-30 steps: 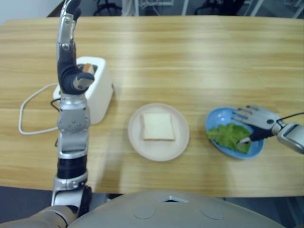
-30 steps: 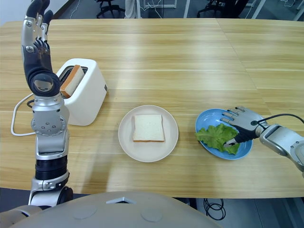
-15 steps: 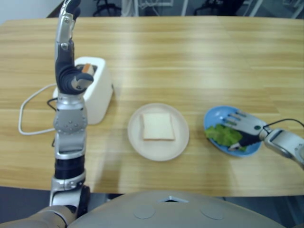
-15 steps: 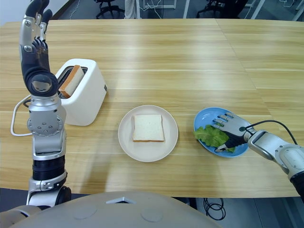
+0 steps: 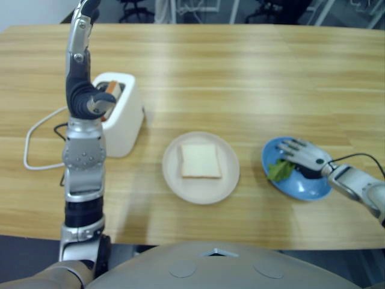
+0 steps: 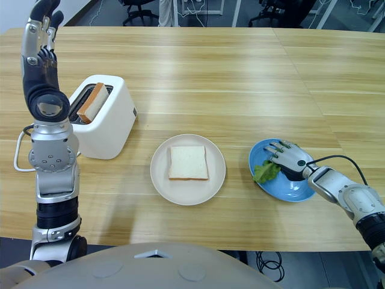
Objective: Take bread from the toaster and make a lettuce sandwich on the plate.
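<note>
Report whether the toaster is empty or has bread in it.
Not empty. One slice of bread stands in the slot of the toaster, with its browned edge poking above the top.

right hand (image 5: 304,157) on lettuce (image 5: 278,170) in the blue dish (image 5: 308,188), bread slice (image 5: 199,161) on the plate (image 5: 202,192)

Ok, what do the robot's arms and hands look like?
The left arm and right arm are silver metal segments with black joints. The left hand and right hand are dark with silver-grey plates. A thin black cable loops by the right wrist.
</note>
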`<control>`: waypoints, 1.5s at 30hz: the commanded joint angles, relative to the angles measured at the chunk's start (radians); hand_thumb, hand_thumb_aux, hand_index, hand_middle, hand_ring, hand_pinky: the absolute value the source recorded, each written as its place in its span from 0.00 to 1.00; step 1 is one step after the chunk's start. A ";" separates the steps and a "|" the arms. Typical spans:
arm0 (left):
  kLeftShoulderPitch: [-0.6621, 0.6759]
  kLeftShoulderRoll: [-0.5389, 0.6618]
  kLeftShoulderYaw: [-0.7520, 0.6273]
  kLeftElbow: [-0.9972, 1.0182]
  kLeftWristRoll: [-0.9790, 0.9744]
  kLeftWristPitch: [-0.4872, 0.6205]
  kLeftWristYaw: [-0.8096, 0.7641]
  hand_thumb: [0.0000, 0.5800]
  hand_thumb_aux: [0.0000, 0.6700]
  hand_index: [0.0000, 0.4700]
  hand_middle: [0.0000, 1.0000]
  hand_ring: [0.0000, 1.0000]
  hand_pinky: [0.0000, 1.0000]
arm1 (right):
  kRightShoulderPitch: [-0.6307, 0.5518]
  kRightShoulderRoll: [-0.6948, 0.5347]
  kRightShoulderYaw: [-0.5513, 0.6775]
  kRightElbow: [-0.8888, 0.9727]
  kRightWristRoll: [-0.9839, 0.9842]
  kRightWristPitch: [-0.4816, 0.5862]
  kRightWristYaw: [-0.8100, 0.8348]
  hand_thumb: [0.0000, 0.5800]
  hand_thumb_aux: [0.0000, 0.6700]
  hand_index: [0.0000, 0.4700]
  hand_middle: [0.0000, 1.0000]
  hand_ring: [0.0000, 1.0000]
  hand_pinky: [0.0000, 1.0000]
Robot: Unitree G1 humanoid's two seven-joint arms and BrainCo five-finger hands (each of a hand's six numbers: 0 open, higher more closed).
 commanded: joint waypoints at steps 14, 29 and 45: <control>-0.030 0.006 -0.015 0.037 0.017 -0.011 -0.006 0.00 0.00 0.00 0.00 0.00 0.00 | -0.027 0.006 0.022 0.088 -0.003 0.078 -0.258 1.00 1.00 0.98 1.00 1.00 1.00; -0.075 -0.002 -0.041 0.107 0.036 -0.041 0.010 0.00 0.00 0.00 0.00 0.00 0.00 | -0.213 0.187 0.050 -0.212 0.058 0.013 -0.204 1.00 1.00 0.98 1.00 1.00 1.00; -0.101 -0.004 -0.067 0.152 0.042 -0.066 0.011 0.00 0.00 0.00 0.00 0.00 0.00 | -0.346 0.457 0.318 -0.097 0.069 -0.192 -0.014 1.00 1.00 0.98 0.86 0.86 0.86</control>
